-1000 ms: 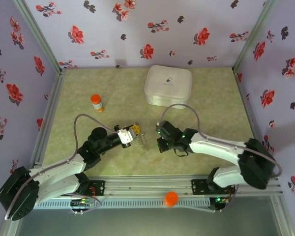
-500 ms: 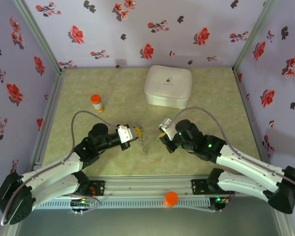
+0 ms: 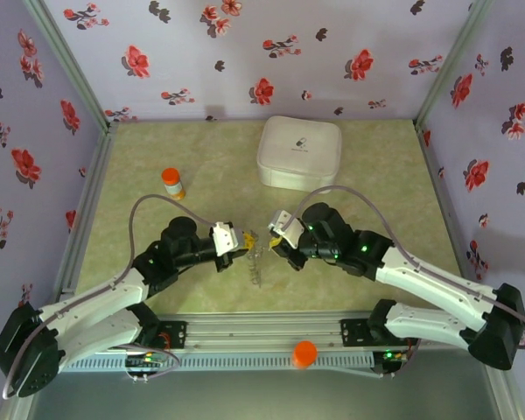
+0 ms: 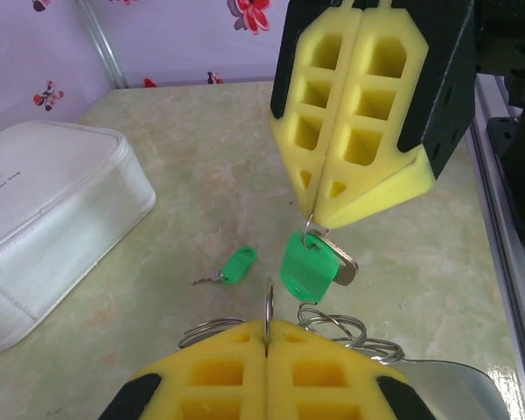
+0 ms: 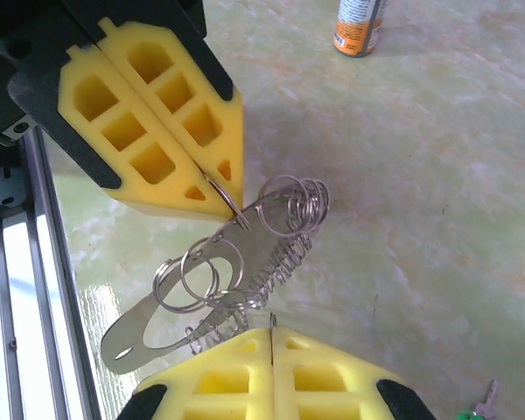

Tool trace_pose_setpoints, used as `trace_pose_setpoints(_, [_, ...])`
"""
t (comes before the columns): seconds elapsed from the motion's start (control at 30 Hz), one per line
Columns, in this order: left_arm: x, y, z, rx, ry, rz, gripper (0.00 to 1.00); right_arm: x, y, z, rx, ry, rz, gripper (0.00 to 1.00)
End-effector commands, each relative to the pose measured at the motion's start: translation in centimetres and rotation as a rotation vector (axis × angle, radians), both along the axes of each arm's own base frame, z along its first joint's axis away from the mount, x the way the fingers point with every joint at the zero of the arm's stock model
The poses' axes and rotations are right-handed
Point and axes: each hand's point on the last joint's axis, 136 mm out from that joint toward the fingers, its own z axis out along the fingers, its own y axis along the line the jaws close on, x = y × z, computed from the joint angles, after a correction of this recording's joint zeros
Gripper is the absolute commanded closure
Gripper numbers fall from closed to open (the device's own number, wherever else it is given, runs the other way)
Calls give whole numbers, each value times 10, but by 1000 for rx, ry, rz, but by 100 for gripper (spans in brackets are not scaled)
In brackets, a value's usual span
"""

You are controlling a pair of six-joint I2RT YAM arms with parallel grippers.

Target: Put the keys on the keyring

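In the left wrist view my left gripper (image 4: 267, 325) is shut on one thin ring of the keyring (image 4: 337, 325), whose wire loops fan out beside the pads. My right gripper (image 4: 319, 219) hangs just above and ahead, shut on a small loop that carries a green key (image 4: 308, 267). A second green key (image 4: 236, 265) lies flat on the table beyond. In the right wrist view the keyring (image 5: 245, 254) dangles as a metal plate with several rings from the left gripper (image 5: 227, 197), and my right gripper (image 5: 271, 331) is closed just below it. In the top view the two grippers (image 3: 242, 238) (image 3: 276, 232) nearly meet.
A white zip case (image 3: 299, 153) sits at the back of the table. An orange-capped bottle (image 3: 172, 182) stands at the left. An orange cap (image 3: 304, 353) rests on the front rail. Flowered walls enclose the table on three sides.
The right arm has swung its gripper left and up, close to the left gripper and the hanging keyring. The left gripper has shifted slightly towards it.
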Motion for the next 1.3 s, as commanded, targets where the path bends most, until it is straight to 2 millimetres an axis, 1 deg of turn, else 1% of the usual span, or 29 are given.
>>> trace_pose_setpoints(0.0, [-2,-7,21,-44,-12,-31,100,-7,9,15,20,-17,71,100])
trace_pose_setpoints(0.33, [-1,-11,22,-44,2,-37,100,-4,22,15,20,-18,96,100])
trace_pose_setpoints(0.6, [-1,-12,21,-35,3,-41,100,0,26,20,42,-37,91,100])
trace_pose_setpoints(0.77, [-1,-13,20,-32,5,-42,100,-2,28,22,56,-40,105,100])
trace_pose_setpoints(1.0, [-1,-12,19,-30,2,-44,100,4,28,27,81,-63,76,100])
trace_pose_setpoints(1.27, [-2,-12,22,-36,-19,-49,100,18,26,26,102,-63,-22,100])
